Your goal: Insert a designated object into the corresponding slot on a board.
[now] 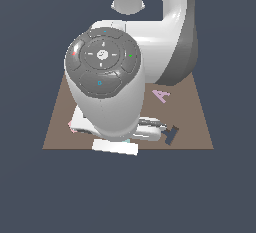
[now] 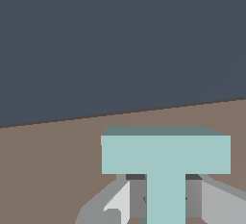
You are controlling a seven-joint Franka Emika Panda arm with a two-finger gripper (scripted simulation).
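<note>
where the arm hides it outside, the wrist shows the teal t (image 2: 166, 163).

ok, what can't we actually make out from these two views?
- Exterior view: the arm hides the gripper and most of the teal T-piece; only a sliver peeks out.
- Exterior view: the pink piece is mostly behind the arm.
- Wrist view: the T-shaped slot is out of frame; the gripper is cut by the edge, so grip contact is unclear.

A pale purple letter "A" (image 1: 161, 95) lies on the brown board (image 1: 195, 112).
</note>
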